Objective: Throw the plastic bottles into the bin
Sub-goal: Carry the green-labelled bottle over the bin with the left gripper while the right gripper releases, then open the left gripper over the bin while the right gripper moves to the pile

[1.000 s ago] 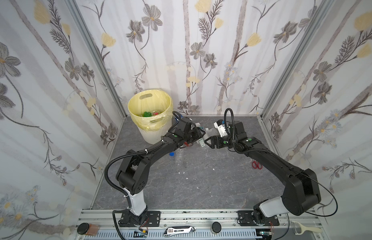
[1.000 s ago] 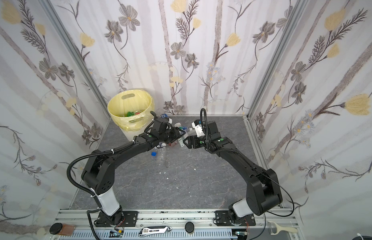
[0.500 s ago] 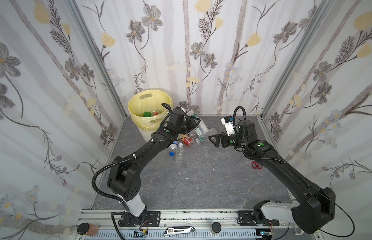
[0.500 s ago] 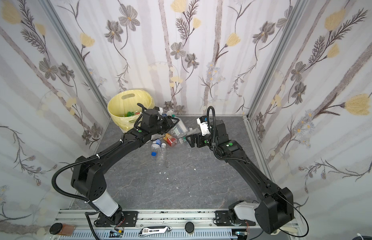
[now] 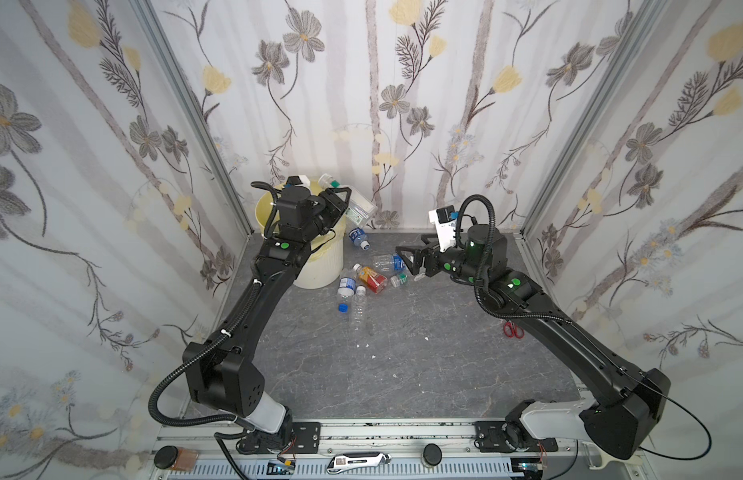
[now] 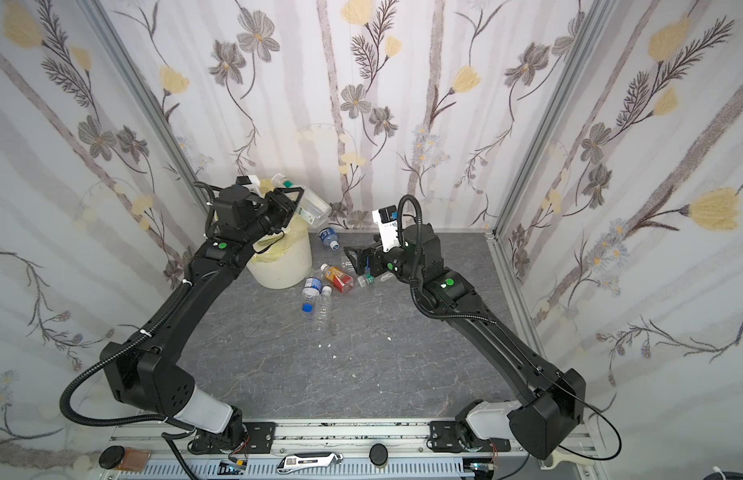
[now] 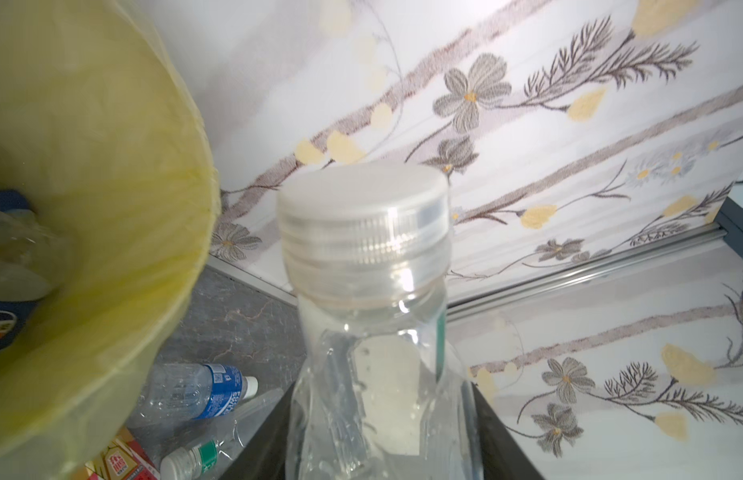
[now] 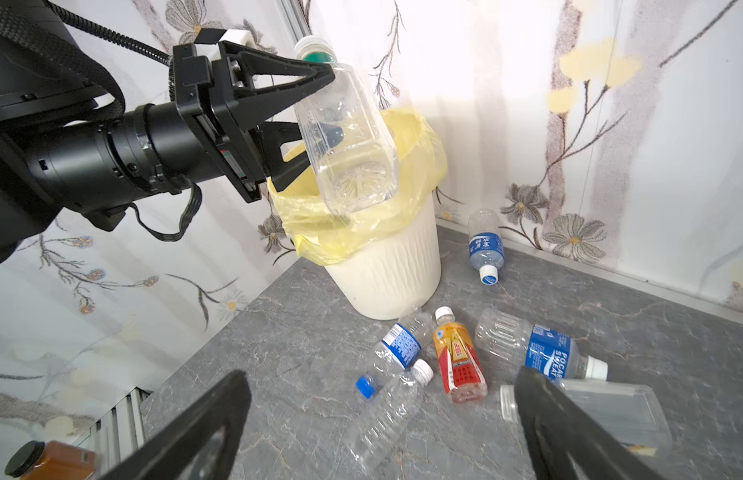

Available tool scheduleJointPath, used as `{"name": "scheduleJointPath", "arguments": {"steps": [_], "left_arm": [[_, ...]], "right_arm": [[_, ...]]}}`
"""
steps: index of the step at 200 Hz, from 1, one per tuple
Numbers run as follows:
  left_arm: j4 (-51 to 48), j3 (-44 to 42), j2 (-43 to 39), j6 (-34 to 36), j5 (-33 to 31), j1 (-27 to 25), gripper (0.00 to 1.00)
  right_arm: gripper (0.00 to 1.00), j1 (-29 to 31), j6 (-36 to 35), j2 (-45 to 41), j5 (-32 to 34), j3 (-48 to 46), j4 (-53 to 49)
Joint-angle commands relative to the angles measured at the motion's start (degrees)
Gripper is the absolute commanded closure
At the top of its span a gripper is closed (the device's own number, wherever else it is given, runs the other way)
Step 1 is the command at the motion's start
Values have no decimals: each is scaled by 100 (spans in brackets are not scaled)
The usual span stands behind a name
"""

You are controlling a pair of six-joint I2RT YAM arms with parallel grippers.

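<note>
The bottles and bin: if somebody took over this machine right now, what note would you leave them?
Left gripper: shut on a clear bottle, raised by the bin rim, not yet dropped.
Right gripper: open, empty, above the floor bottles.
Done: some bottles lie in the bin.
To do: drop the held one, then bin six floor bottles: five clustered beside the bin, one lying apart.

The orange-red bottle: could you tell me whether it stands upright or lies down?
Tipped: the orange-red bottle lies flat on the tabletop.
</note>
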Motion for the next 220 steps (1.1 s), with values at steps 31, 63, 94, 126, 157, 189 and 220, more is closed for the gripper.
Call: {"name": "scheduleJointPath", "arguments": {"steps": [31, 63, 94, 126, 157, 189, 220], "left_arm": [[66, 214, -289, -478, -20, 881, 52], [68, 803, -219, -737, 117, 1360, 52], [66, 1831, -18, -876, 130, 1550, 52], [66, 2355, 174, -978, 148, 1615, 51], [86, 1776, 295, -999, 84, 1633, 48], [75, 1182, 1055, -1215, 843, 1780, 20], [75, 888, 525, -1079, 732, 1613, 0]], "right_arm": [[0, 526, 294, 913, 543, 962, 512], [0, 741, 312, 1290, 546, 1512, 361], [0, 781, 321, 1327, 565, 1594, 299], [0, 781, 252, 1305, 671, 1562, 127], [0, 778, 237, 1304, 697, 1463, 126], [0, 776, 310, 1379, 568, 1455, 137], [0, 773, 277, 1333, 662, 1346, 123]]}}
